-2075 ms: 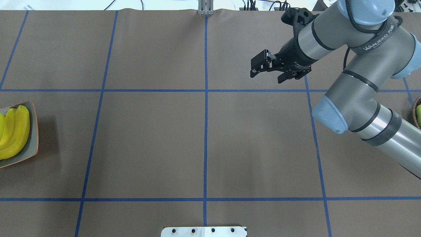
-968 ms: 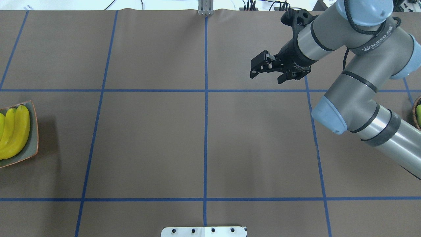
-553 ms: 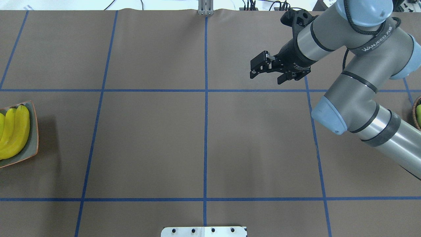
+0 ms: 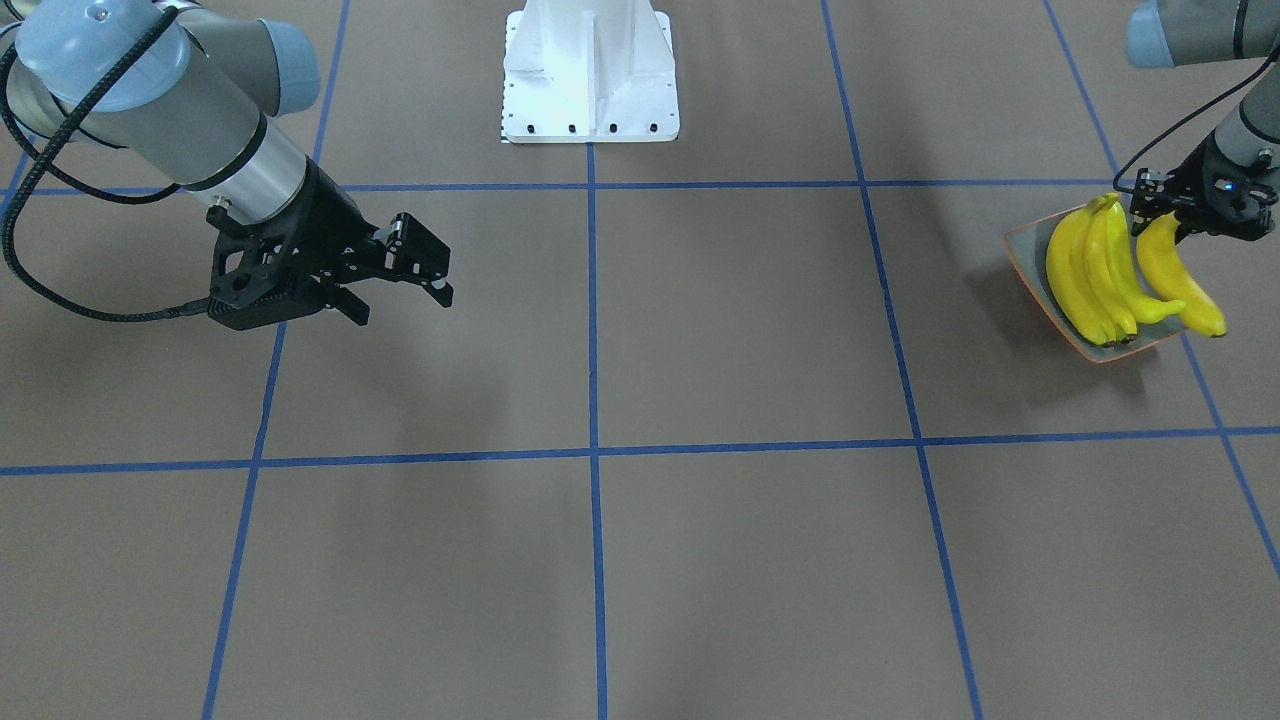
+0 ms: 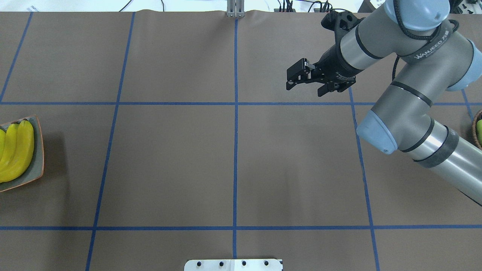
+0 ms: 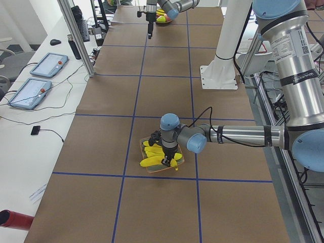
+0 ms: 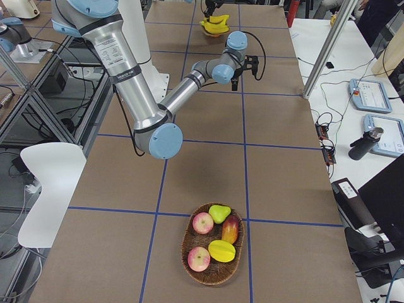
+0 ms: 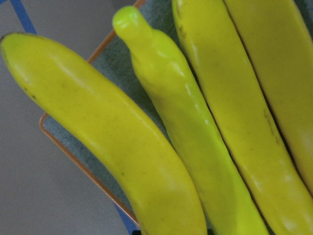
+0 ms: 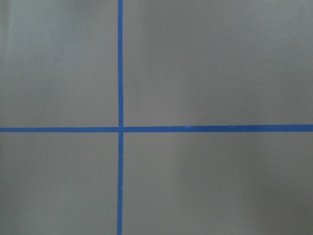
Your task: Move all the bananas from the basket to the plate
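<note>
The grey-green plate point(image 4: 1024, 250) with an orange rim sits at the table's end on my left side and holds three bananas point(image 4: 1090, 272) side by side. A further banana point(image 4: 1172, 278) lies at the plate's outer edge, partly over the rim point(image 8: 73, 155). My left gripper point(image 4: 1168, 222) is shut on that banana's upper end. In the left wrist view this banana point(image 8: 112, 147) runs across the rim beside the others. My right gripper point(image 5: 304, 89) hangs open and empty over bare table. The basket point(image 7: 211, 252) is at the opposite end.
The basket holds apples point(image 7: 202, 223) and other fruit; only its edge point(image 5: 476, 128) shows in the overhead view. The white robot base point(image 4: 590, 70) stands at the table's middle edge. Blue tape lines cross the brown table cover.
The bananas on the plate have shifted very slightly. The right arm has stayed almost still, its gripper open throughout.
</note>
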Controlling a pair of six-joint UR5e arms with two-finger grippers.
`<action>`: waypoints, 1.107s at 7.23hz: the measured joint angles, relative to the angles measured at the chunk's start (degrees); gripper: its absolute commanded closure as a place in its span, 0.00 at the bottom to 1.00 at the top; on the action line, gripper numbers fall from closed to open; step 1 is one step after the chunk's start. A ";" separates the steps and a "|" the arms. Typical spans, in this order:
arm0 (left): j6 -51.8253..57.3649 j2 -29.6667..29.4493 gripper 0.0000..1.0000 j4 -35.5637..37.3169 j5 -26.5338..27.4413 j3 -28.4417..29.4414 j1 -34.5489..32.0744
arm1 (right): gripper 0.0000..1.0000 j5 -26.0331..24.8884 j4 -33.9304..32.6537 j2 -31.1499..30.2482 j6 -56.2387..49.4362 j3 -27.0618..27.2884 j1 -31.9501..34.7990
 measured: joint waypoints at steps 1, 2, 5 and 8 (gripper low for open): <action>0.00 -0.14 0.00 0.05 0.10 0.00 0.03 | 0.00 0.00 -0.04 0.01 0.01 0.00 -0.02; 0.00 -0.22 0.00 0.04 0.10 -0.22 0.04 | 0.00 0.00 -0.04 0.03 0.02 0.01 -0.04; -0.93 -2.84 0.00 0.53 -0.82 -3.80 -0.05 | 0.00 0.00 0.02 -0.52 0.08 1.06 0.15; -6.76 -10.22 0.00 10.87 -2.47 -12.06 -1.03 | 0.00 0.10 -0.06 -5.83 -0.37 5.15 4.06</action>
